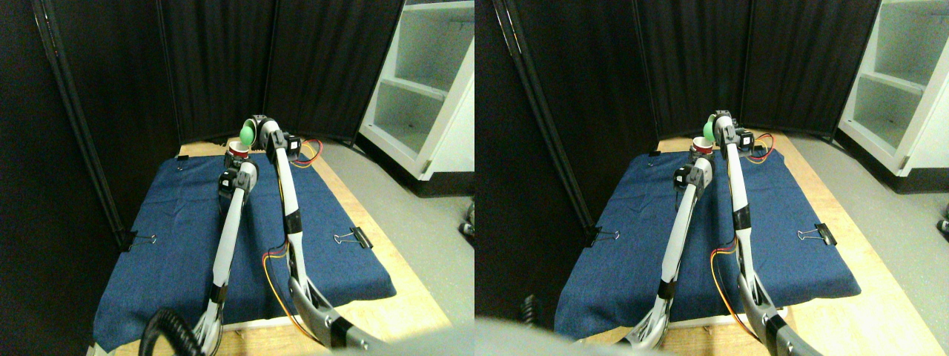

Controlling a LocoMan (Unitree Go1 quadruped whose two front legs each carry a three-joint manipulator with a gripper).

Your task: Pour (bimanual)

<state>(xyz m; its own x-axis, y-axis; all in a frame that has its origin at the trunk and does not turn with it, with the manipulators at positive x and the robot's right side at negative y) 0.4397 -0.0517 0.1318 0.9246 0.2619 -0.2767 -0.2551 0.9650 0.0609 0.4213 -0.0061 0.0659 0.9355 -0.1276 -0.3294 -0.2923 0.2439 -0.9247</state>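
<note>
Coiled black cable (167, 330) cut off below; right pincer (256, 130) grips tilted green cup (247, 133), left pincer (230, 174) unreadable.

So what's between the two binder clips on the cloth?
In the stereo view, both arms cross between the left clip and right clip, over blue cloth.

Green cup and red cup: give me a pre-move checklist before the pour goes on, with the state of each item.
1. Green cup held up at the right gripper: ok.
2. Green cup tilted, mouth toward the red cup: ok.
3. Red cup upright at the left gripper, just below the green cup: ok.
4. Grip firmness of both grippers: cannot tell, too small in the picture.
5. Contents in either cup, or spill on the blue cloth: cannot tell.
6. Cloth held by the binder clip: ok.
</note>
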